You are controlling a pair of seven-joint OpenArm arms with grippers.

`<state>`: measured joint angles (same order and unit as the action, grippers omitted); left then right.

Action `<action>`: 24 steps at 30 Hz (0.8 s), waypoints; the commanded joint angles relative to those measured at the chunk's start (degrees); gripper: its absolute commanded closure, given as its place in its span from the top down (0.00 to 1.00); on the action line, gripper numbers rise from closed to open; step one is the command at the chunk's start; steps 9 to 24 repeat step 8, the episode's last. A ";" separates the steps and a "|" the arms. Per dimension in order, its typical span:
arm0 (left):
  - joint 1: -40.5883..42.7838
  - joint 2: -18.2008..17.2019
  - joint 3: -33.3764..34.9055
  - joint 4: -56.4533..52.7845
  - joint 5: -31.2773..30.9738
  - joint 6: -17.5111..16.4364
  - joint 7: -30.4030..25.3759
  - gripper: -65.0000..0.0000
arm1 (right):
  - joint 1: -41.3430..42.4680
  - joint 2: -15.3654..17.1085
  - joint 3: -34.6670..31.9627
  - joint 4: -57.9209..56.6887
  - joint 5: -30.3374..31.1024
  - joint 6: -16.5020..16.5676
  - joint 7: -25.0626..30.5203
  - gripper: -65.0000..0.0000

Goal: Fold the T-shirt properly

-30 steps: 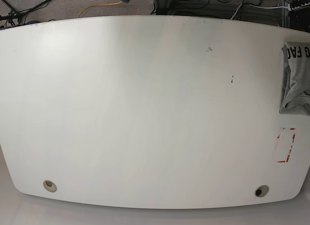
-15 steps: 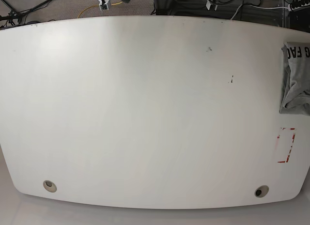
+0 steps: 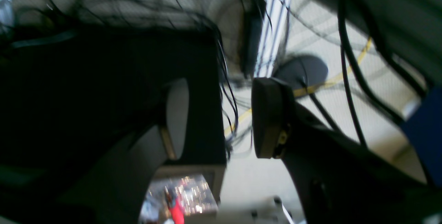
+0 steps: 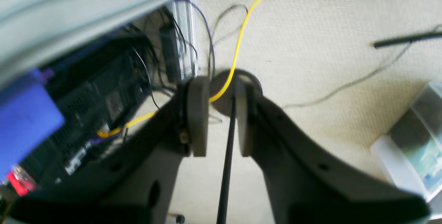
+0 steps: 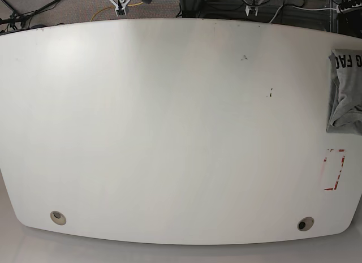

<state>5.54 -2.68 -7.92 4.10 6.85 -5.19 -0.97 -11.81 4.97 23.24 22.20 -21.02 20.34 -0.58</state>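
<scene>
The grey T-shirt (image 5: 345,93) lies bunched at the far right edge of the white table (image 5: 169,133), black letters showing, partly cut off by the frame. Both grippers hover past the table's far edge, over the floor. In the base view only small white tips show: the right gripper (image 5: 120,3) at top left and the left gripper (image 5: 251,8) at top right. In the left wrist view my left gripper (image 3: 221,120) stands open with a wide gap, holding nothing. My right gripper (image 4: 221,117) shows a narrow gap between its pads, nothing gripped.
A red tape outline (image 5: 334,169) marks the table below the shirt. Two cable holes (image 5: 57,218) (image 5: 305,223) sit near the front edge. Beyond the table lie carpet, a yellow cable (image 4: 241,27), black cables, a computer case (image 4: 86,96) and a clear plastic box (image 4: 411,141).
The tips of both grippers have come into the base view at the table's far edge. The T-shirt has not moved.
</scene>
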 commanded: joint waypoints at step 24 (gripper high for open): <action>-0.31 -0.36 0.06 0.08 0.14 1.72 -0.21 0.41 | 0.08 0.43 0.01 0.09 -0.22 0.28 0.01 0.21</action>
